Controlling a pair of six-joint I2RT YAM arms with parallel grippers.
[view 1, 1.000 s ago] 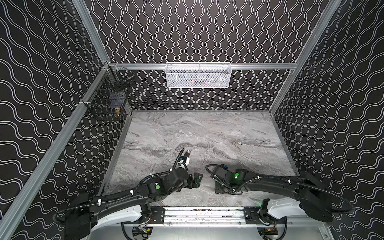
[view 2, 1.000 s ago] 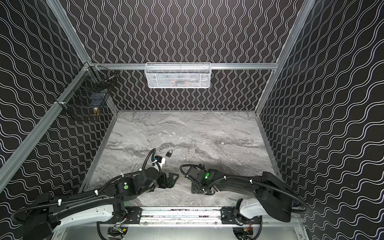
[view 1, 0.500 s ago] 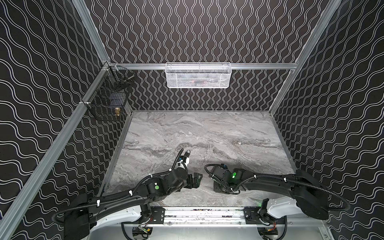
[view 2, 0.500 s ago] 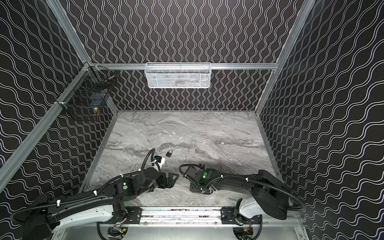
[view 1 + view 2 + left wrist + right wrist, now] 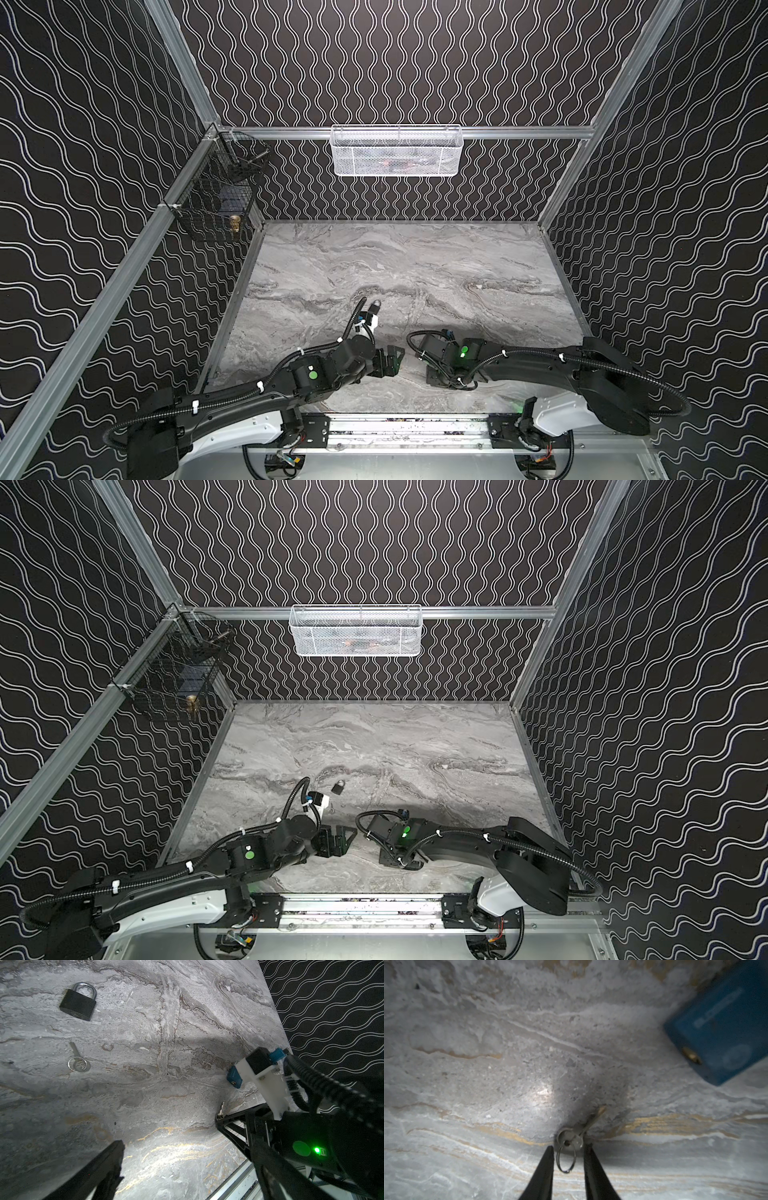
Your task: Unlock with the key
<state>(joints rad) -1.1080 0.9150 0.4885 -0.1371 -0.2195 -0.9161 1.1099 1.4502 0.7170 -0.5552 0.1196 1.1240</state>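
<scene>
Right wrist view: the right gripper (image 5: 569, 1148) is set with jaws narrowed about the bow of the key (image 5: 591, 1121), on the table (image 5: 488, 1064); whether it is pinched cannot be told. Grasping is judged the step in hand; next the key must be lifted and its blade aligned with the blue padlock (image 5: 720, 1032) nearby. The left gripper (image 5: 397, 359) is held spread, empty. Since a second ago, the right jaws have been drawn closer.

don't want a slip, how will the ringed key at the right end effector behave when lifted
The key looks thin, smooth metal, so it could slip or pivot in a pinch. Its loose ring will probably swing freely. It seems small, so likely very light.
</scene>
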